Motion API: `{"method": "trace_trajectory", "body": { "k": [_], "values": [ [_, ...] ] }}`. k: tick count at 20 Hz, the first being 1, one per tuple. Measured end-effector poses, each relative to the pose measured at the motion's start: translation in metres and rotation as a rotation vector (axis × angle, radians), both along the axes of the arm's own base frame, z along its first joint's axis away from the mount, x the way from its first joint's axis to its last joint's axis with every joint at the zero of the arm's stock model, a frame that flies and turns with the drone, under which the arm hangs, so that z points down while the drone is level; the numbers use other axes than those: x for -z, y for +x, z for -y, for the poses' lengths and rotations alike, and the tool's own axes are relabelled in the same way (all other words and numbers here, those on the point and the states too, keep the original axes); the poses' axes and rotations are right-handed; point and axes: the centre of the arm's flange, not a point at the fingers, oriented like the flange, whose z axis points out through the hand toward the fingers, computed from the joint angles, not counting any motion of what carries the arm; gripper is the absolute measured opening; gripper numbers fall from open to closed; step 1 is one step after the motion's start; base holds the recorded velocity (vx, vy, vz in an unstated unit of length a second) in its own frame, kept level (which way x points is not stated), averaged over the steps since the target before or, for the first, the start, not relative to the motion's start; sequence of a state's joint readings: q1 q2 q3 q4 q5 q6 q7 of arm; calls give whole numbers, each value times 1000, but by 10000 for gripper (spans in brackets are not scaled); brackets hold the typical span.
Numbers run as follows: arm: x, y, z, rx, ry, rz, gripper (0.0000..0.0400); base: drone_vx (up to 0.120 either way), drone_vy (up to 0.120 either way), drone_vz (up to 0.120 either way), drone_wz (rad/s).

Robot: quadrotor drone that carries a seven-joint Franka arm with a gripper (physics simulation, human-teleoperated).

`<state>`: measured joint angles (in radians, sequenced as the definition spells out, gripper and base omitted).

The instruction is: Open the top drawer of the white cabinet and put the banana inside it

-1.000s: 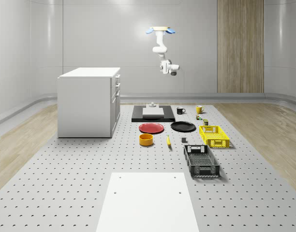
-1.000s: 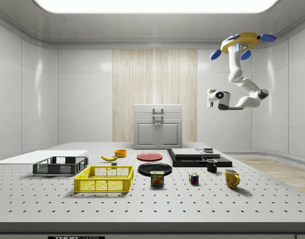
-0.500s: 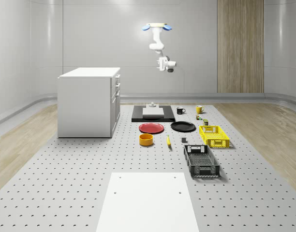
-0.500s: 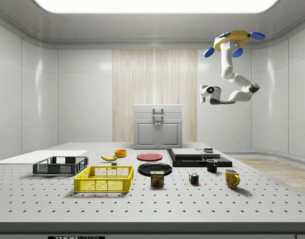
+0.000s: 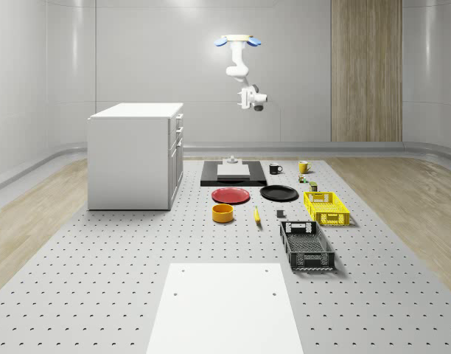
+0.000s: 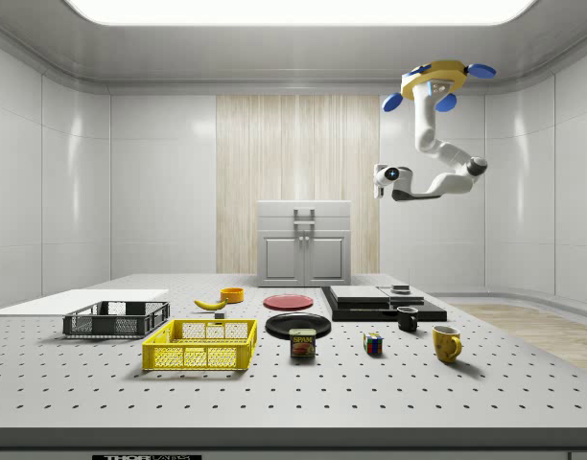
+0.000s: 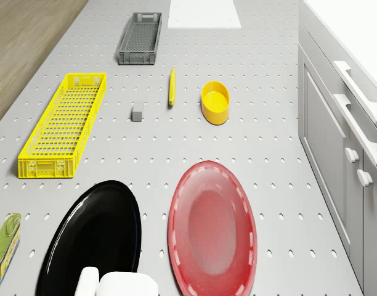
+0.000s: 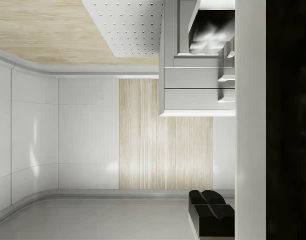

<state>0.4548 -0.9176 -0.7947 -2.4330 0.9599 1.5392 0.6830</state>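
Banana [image 5: 256, 215] on table, far below raised end effector [image 5: 242, 102]; grip state unclear.

Simulated test lab: bare grey panelled walls, grey perforated optical-bench table [image 5: 100, 280] carrying a plain white cabinet [image 5: 133, 155] and scattered household props

We see a room of pale grey panelled walls [image 5: 137, 66] with a vertical wood-grain panel [image 5: 365, 70] on the far wall, a wood-plank floor [image 5: 402, 199] around the perforated grey table [image 5: 100, 265], and a bright ceiling light [image 6: 293, 10].
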Motion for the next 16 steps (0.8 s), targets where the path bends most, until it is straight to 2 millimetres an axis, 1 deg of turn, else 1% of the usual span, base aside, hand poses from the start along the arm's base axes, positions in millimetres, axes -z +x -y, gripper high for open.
{"method": "trace_trajectory", "body": {
  "k": [6,16],
  "values": [
    [0,0,0,0,0,0,400,120,-120,0,0],
    [0,0,0,0,0,0,400,120,-120,-116,0]
  ]
}}
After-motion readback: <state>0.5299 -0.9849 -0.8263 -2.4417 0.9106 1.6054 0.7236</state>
